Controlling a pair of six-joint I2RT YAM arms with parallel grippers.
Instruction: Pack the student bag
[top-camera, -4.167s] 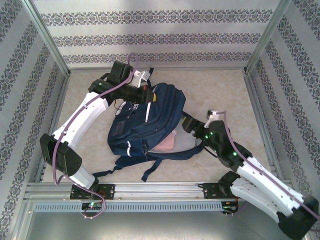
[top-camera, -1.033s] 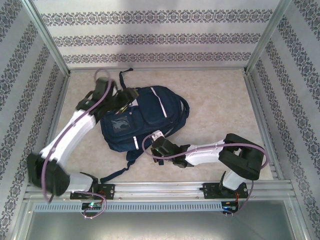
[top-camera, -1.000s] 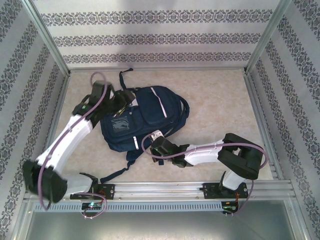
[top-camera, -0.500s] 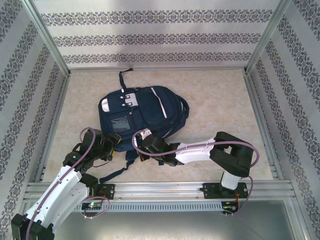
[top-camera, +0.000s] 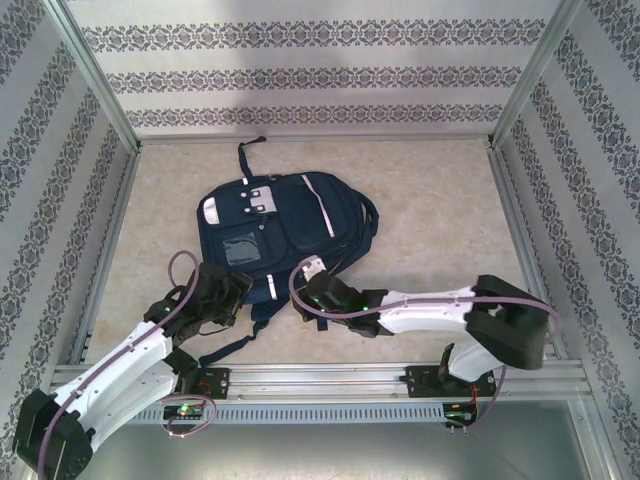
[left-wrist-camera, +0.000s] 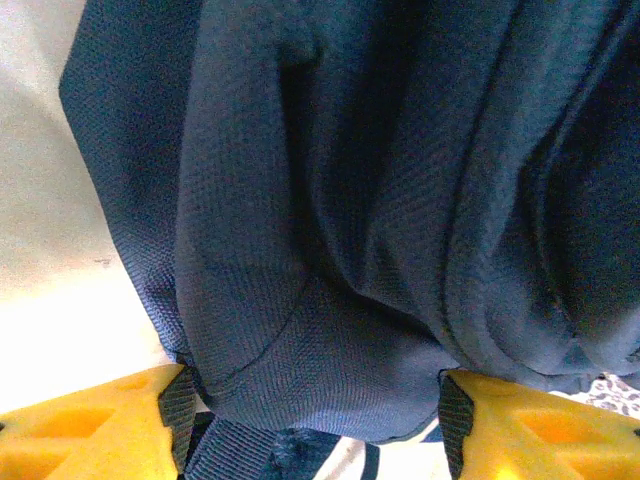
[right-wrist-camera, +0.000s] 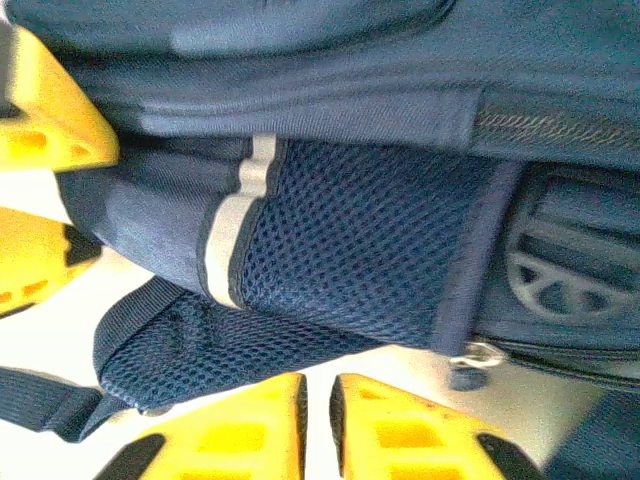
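Now that the left arm drew back, bag (top-camera: 290, 225): flat on desk (top-camera: 430, 200), looks packed.
Left tool (top-camera: 225, 287): open, at bag's corner.
Right tool (right-wrist-camera: 317, 385): barely open, empty.

One student bag (top-camera: 285, 235) on one pale surface (top-camera: 440, 200). Two robot arms, left arm (top-camera: 120, 360) and right arm (top-camera: 430, 308), one pair of yellow jaws apiece. On the bag's front: two white stripes (top-camera: 325, 213), two grey-white patches (top-camera: 210, 210).
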